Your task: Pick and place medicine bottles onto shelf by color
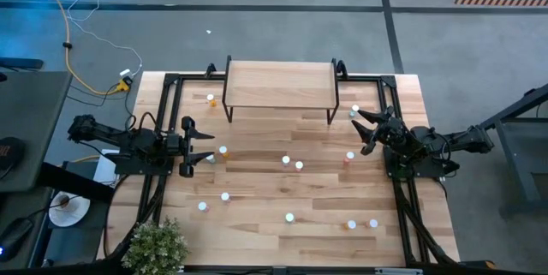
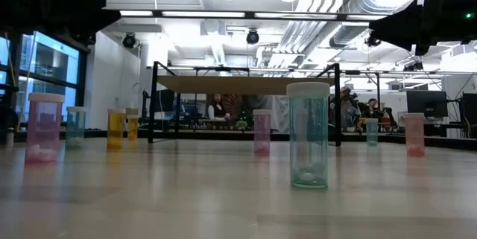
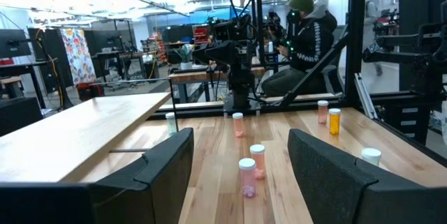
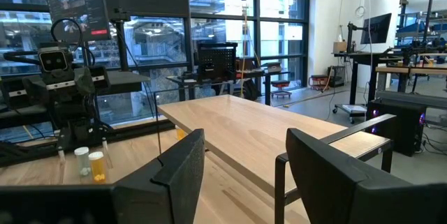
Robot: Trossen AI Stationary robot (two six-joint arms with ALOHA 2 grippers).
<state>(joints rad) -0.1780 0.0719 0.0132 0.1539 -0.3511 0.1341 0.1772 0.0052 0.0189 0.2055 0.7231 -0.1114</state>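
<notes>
Several small white-capped medicine bottles stand upright and scattered on the wooden table, among them an orange one (image 1: 211, 99), a teal one (image 2: 308, 135) and a pink one (image 3: 248, 176). The shelf (image 1: 280, 84) stands on thin black legs at the table's far middle, its top bare. My left gripper (image 1: 211, 147) hovers open at the table's left edge, pointing level toward the right, with two pink bottles (image 3: 258, 160) on the table ahead of it. My right gripper (image 1: 361, 131) hovers open at the right edge, pointing toward the shelf (image 4: 258, 133). Neither touches anything.
A potted plant (image 1: 157, 245) sits at the table's near left corner. Black frame rails (image 1: 167, 104) run along the left and right sides under the arms. A person (image 3: 307, 35) sits beyond the table's right side. Bare wood lies between the bottles in the middle.
</notes>
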